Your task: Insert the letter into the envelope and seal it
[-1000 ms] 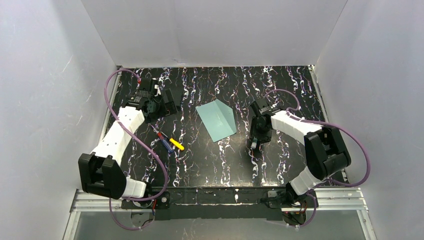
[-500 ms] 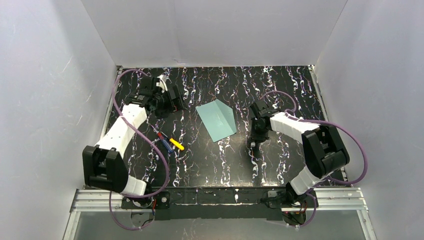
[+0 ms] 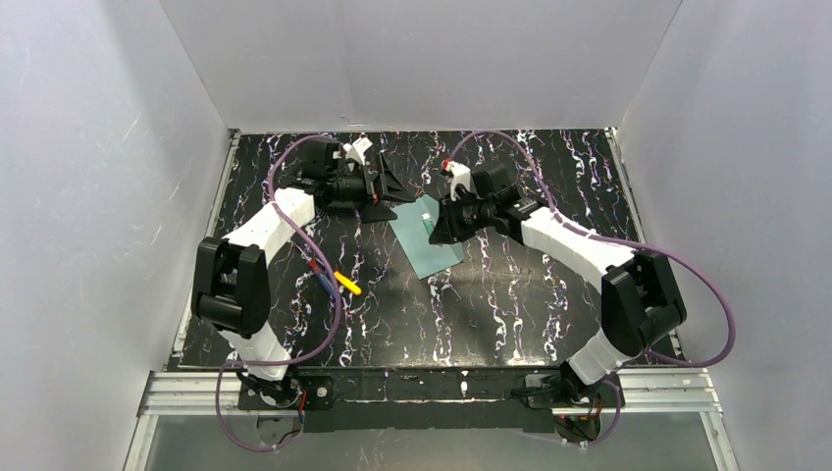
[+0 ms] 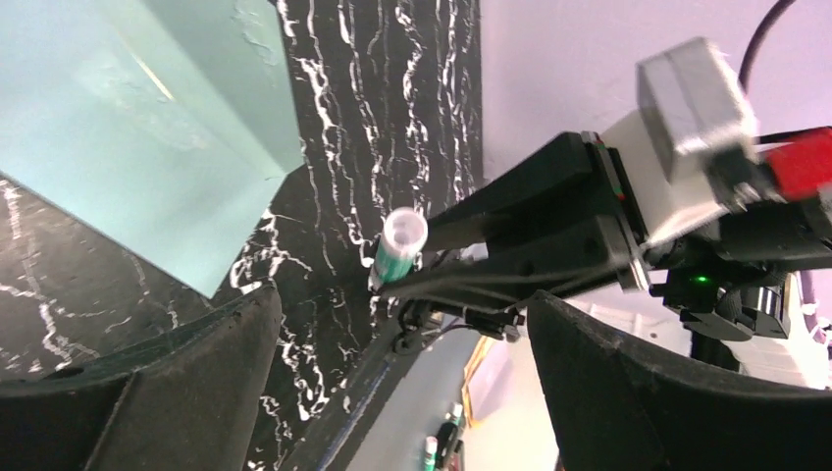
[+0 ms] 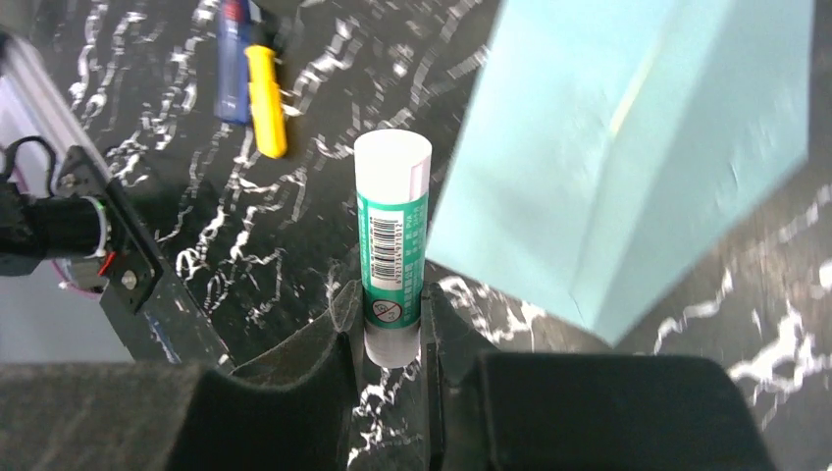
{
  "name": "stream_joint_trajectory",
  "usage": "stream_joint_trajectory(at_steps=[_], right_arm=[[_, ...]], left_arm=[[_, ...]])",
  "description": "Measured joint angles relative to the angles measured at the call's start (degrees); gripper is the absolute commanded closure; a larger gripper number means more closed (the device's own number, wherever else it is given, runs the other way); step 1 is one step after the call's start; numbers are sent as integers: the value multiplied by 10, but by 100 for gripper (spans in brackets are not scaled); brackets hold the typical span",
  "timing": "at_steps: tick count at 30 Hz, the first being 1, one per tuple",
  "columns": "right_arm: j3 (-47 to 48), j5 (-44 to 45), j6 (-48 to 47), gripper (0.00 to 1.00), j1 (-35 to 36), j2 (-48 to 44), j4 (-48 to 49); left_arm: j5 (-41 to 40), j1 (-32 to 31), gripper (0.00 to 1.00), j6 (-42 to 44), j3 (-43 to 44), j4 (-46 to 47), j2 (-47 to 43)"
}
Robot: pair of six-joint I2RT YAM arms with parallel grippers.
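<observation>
The teal envelope [image 3: 428, 242] lies flat on the black marbled table, also in the left wrist view [image 4: 147, 118] and the right wrist view [image 5: 628, 147]. My right gripper [image 3: 439, 227] hovers at the envelope's far right edge, shut on a green and white glue stick [image 5: 392, 235] that points out from its fingers. The stick also shows in the left wrist view [image 4: 400, 245]. My left gripper [image 3: 392, 192] is wide open and empty just off the envelope's far left corner, facing the right gripper. The letter is not in view.
A yellow screwdriver [image 3: 346, 283] and a blue and red screwdriver [image 3: 322, 275] lie on the table left of the envelope, also in the right wrist view [image 5: 265, 98]. White walls enclose the table on three sides.
My left arm has swung right from the far left corner to the envelope's far left corner. My right gripper has moved up and left from the table right of the envelope to its far edge.
</observation>
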Motion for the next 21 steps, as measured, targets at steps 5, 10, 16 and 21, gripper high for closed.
stream_joint_trajectory(at_steps=[5,10,16,21], right_arm=[[76,-42,-54,85,23,43,5],[137,-48,-111,86,37,92,-35],[157,-43,-158,85,39,99,-84],[177,-57,-191,84,39,104,-100]], left_arm=[[41,-12,20,-21,22,10,38],[52,-15,37,-27,24,-6,56],[59,-15,46,-12,29,-38,68],[62,-15,45,10,42,-89,82]])
